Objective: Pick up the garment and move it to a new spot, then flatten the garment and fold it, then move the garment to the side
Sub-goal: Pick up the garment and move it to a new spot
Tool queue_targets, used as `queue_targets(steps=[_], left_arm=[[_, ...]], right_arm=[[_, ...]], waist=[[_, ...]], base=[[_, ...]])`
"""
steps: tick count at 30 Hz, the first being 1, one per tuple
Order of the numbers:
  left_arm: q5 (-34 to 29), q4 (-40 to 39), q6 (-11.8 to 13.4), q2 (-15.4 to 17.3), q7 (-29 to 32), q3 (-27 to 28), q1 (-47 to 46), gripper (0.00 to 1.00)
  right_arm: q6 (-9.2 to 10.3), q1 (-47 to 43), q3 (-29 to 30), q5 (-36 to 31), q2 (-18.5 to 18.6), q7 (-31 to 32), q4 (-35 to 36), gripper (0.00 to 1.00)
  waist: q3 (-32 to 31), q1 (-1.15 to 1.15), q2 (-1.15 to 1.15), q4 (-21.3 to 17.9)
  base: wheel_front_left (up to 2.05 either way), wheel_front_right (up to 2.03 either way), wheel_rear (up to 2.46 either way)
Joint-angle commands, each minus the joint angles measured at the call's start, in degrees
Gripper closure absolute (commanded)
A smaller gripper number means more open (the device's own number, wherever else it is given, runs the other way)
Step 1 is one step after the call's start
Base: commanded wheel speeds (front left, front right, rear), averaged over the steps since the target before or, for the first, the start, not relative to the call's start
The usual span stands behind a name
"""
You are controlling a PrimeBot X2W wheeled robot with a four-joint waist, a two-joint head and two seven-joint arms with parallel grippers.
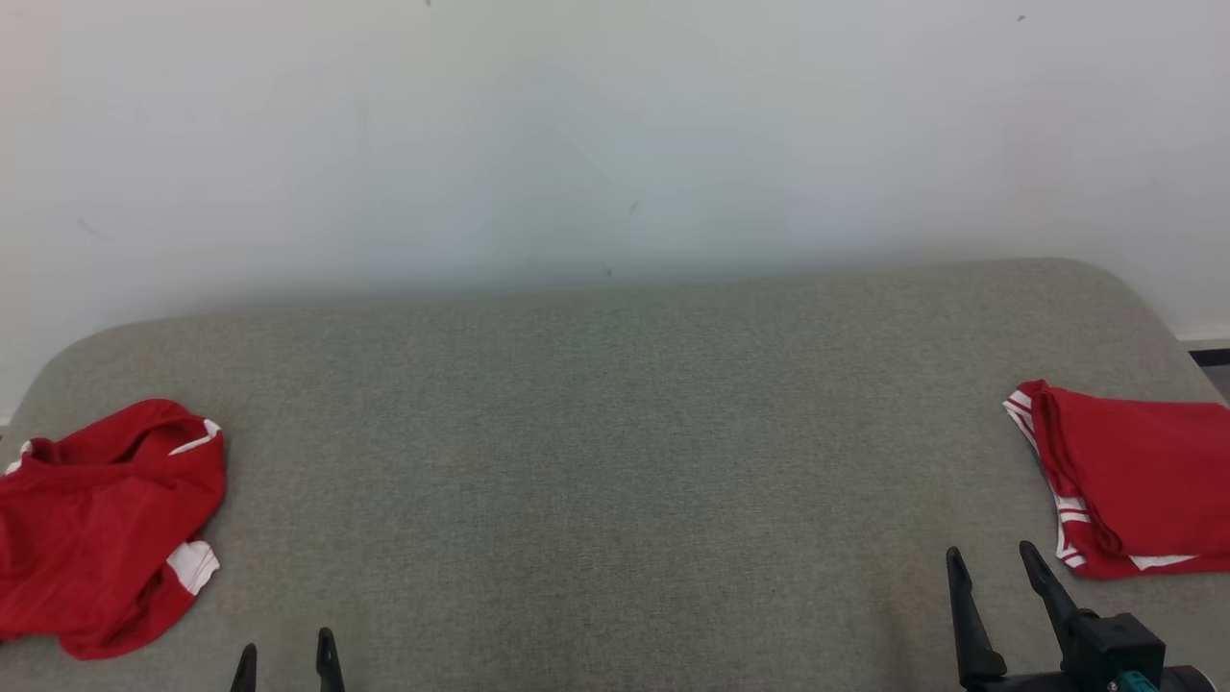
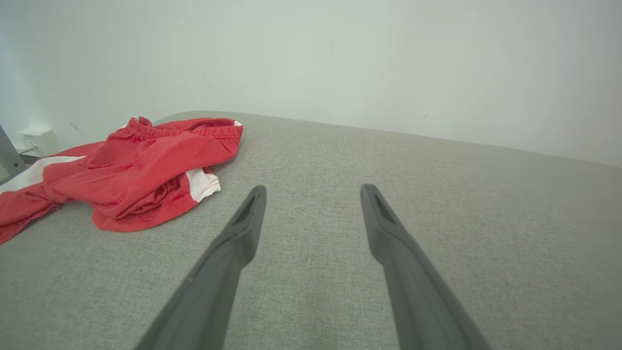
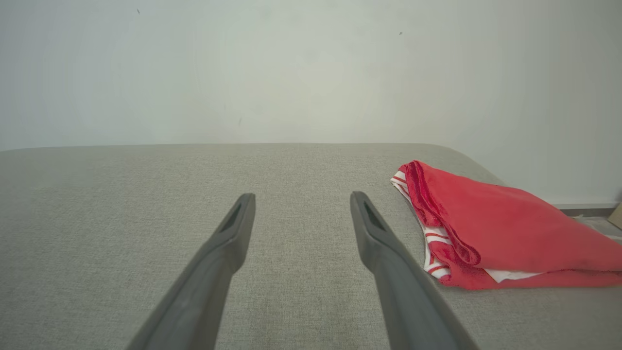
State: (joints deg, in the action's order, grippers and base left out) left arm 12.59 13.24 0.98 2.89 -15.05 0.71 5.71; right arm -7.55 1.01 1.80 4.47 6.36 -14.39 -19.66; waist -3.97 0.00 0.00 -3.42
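A crumpled red garment (image 1: 101, 524) with white trim lies at the left edge of the grey table (image 1: 596, 461); the left wrist view has this garment (image 2: 131, 170) up and to the left of my fingers. A folded red garment (image 1: 1134, 481) with white stripes rests at the right edge, and the right wrist view shows it (image 3: 495, 228) just right of my fingers. My left gripper (image 1: 287, 655) is open at the lower left, empty, to the right of the crumpled garment. My right gripper (image 1: 993, 555) is open at the lower right, empty, just left of the folded garment.
A pale wall (image 1: 615, 135) rises behind the table's rounded far edge. A white socket box (image 2: 38, 138) sits low on the wall beyond the crumpled garment. Bare grey cloth stretches between the two garments.
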Motion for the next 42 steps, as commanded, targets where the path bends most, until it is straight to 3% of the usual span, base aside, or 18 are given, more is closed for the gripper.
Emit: queue_targets(steps=[1,22,34,42], left_arm=[[-0.6,0.0,-0.3,0.0,-0.2,0.4,-0.5,0.00],[-3.9,0.8,-3.1,0.0,-0.2,6.3,0.1,0.00],[-4.9,0.5,-3.7,0.0,-0.2,7.8,0.4,0.00],[-4.9,0.7,-3.9,0.0,-0.2,8.9,-0.3,0.00]], right_arm=[[0.16,0.1,-0.1,0.2,0.0,-0.3,0.2,0.00],[0.15,-0.1,-3.3,0.0,-1.8,-0.7,-1.3,0.00],[0.15,0.4,-5.7,0.1,-2.4,-0.8,-1.8,0.00],[0.15,0.5,-6.6,0.2,-2.2,-0.8,-1.5,0.00]], waist=[[0.1,0.00,0.00,2.2],[-0.5,0.00,0.00,22.4],[-0.6,0.00,0.00,28.6],[-0.5,0.00,0.00,30.3]], base=[[0.00,0.00,0.00],[0.00,0.00,0.00],[0.00,0.00,0.00],[0.00,0.00,0.00]])
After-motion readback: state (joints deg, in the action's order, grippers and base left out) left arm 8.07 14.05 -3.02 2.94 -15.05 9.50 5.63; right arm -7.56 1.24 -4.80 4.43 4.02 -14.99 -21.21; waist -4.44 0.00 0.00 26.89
